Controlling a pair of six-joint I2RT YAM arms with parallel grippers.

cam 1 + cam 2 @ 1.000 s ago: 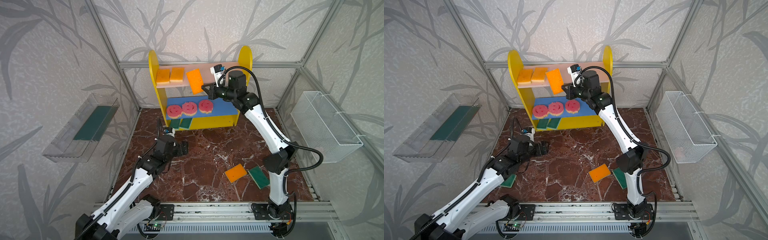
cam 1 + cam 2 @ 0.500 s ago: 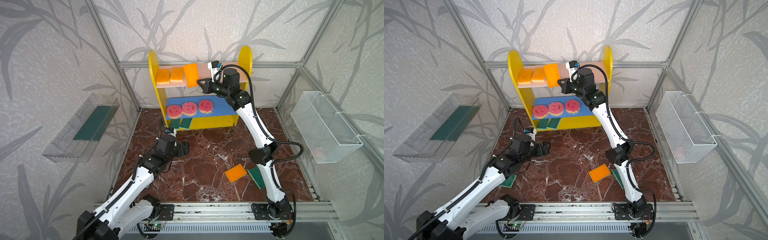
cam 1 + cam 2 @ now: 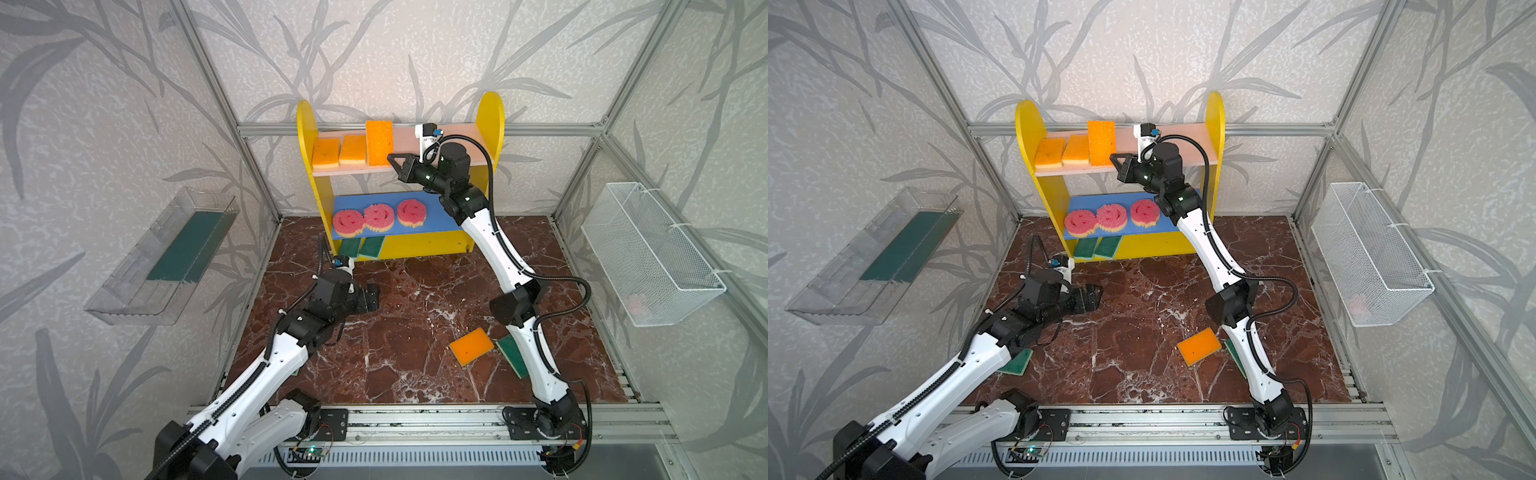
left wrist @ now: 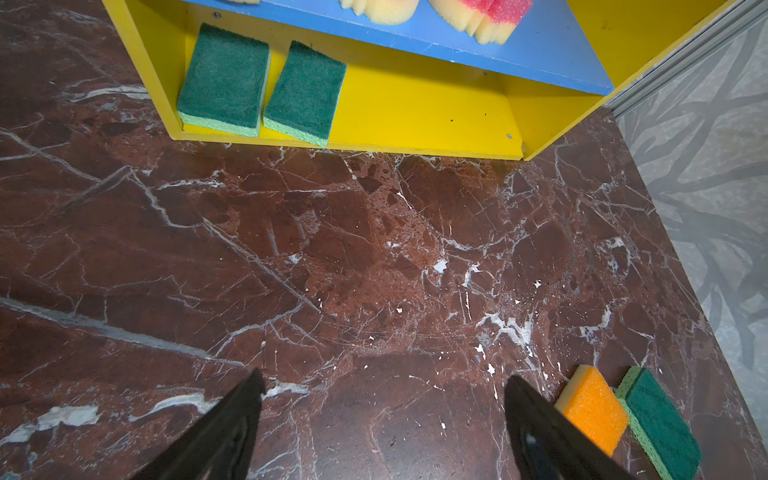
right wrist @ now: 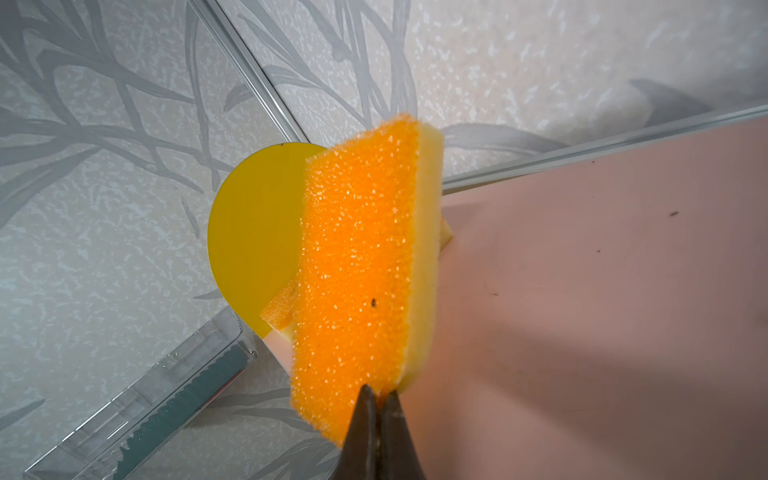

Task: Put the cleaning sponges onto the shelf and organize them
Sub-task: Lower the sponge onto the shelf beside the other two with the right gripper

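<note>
Pinched the third orange sponge (image 3: 379, 143) at one lower corner with the right fingers (image 5: 376, 409), closed hard on the foam. Probably took so small a bite to stay off the pink upper board (image 3: 449, 137) of the shelf (image 3: 491, 120) and off the two flat orange sponges (image 3: 326, 153) just beside.

Sorted by colour, by the look of it: orange above, pink smiley sponges (image 3: 376, 216) on the blue middle board (image 3: 440, 216), two green ones (image 4: 224, 79) on the yellow base (image 3: 428, 245).

Held the sponge's long axis near upright, orange face toward the shelf's front, yellow foam layer behind. Could not tell whether its lower end touched the board. Would likely need tipping flat to match its neighbours.

Hovered the left fingers (image 3: 371, 297) wide apart and empty over the table (image 3: 415, 332), seemingly parked clear of the shelf.

Not yet shelved: a loose orange sponge (image 3: 471, 347) and a green sponge (image 3: 509, 353), side by side on the table near the right arm.
</note>
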